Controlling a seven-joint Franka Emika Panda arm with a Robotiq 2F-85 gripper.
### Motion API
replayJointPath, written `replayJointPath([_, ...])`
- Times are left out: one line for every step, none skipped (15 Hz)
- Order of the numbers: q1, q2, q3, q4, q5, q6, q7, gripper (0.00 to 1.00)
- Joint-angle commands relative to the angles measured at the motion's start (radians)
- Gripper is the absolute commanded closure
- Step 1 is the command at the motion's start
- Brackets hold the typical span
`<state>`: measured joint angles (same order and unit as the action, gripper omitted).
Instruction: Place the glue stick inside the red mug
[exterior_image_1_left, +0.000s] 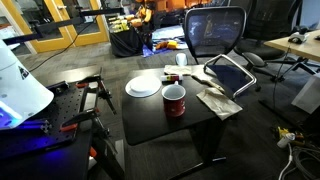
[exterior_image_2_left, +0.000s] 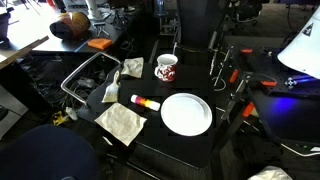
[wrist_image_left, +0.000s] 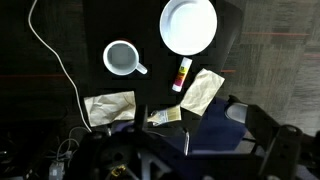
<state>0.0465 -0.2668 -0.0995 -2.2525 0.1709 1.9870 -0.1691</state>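
Observation:
The red mug (exterior_image_1_left: 174, 101) with a pale inside stands upright on the black table (exterior_image_1_left: 150, 112); it also shows in an exterior view (exterior_image_2_left: 166, 68) and in the wrist view (wrist_image_left: 121, 58). The glue stick (exterior_image_2_left: 145, 102), white with a red and yellow end, lies flat near the mug and the white plate (exterior_image_2_left: 187, 113); it also shows in the wrist view (wrist_image_left: 183, 73). My gripper (wrist_image_left: 188, 135) hangs high above the table. Its dark fingers stand wide apart at the lower edge of the wrist view and hold nothing. The gripper is out of both exterior views.
Two crumpled paper napkins (wrist_image_left: 205, 92) (wrist_image_left: 110, 107) and a paintbrush (wrist_image_left: 165, 117) lie at the table's edge. A blue office chair (exterior_image_1_left: 215, 32) stands just beyond that edge. The white plate (wrist_image_left: 188, 25) is next to the mug.

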Motion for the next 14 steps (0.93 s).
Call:
replayJointPath([-0.002, 0.075, 0.054, 0.063, 0.002, 0.047, 0.062, 0.0])
replayJointPath([0.001, 0.09, 0.071, 0.07, 0.004, 0.065, 0.089, 0.0])
replayJointPath([0.004, 0.102, 0.084, 0.076, 0.007, 0.078, 0.11, 0.0])
replayJointPath([0.009, 0.117, 0.1, 0.083, 0.006, 0.083, 0.134, 0.0])
replayJointPath([0.012, 0.128, 0.115, 0.087, 0.004, 0.087, 0.156, 0.0])
replayJointPath([0.017, 0.14, 0.129, 0.091, 0.009, 0.09, 0.173, 0.0])
replayJointPath([0.021, 0.149, 0.141, 0.095, 0.011, 0.089, 0.191, 0.0])
replayJointPath([0.027, 0.164, 0.154, 0.098, 0.015, 0.096, 0.211, 0.0])
replayJointPath([0.031, 0.175, 0.163, 0.102, 0.02, 0.098, 0.219, 0.0])
replayJointPath([0.036, 0.194, 0.174, 0.108, 0.019, 0.099, 0.24, 0.0])
replayJointPath([0.039, 0.206, 0.181, 0.111, 0.018, 0.102, 0.255, 0.0])
replayJointPath([0.045, 0.226, 0.191, 0.118, 0.016, 0.111, 0.274, 0.0])
replayJointPath([0.049, 0.244, 0.198, 0.124, 0.007, 0.116, 0.298, 0.0])
replayJointPath([0.052, 0.266, 0.205, 0.132, -0.003, 0.122, 0.323, 0.0])
